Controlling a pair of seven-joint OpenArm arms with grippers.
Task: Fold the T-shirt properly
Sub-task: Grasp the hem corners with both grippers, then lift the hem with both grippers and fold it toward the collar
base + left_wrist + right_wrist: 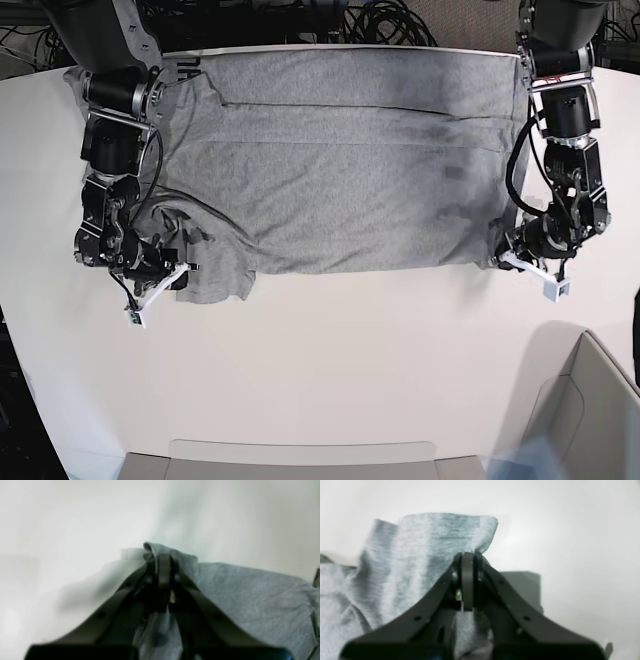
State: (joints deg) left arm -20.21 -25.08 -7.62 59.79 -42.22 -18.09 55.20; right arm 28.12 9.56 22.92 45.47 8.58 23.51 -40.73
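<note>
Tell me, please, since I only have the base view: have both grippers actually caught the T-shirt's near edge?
Observer: Yes. The left wrist view shows the left gripper with its jaws shut on a bunched fold of the T-shirt.
Operator: And the other side?
Observer: The right wrist view shows the right gripper shut on grey cloth too, with a flap standing up past the tips.
Operator: Does any cloth pass through the jaws?
Observer: Yes, in both wrist views fabric shows behind the closed tips.

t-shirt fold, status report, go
Left gripper and right gripper both shut on T-shirt near edge. Shirt spread flat on table. Nothing in the way.
</note>
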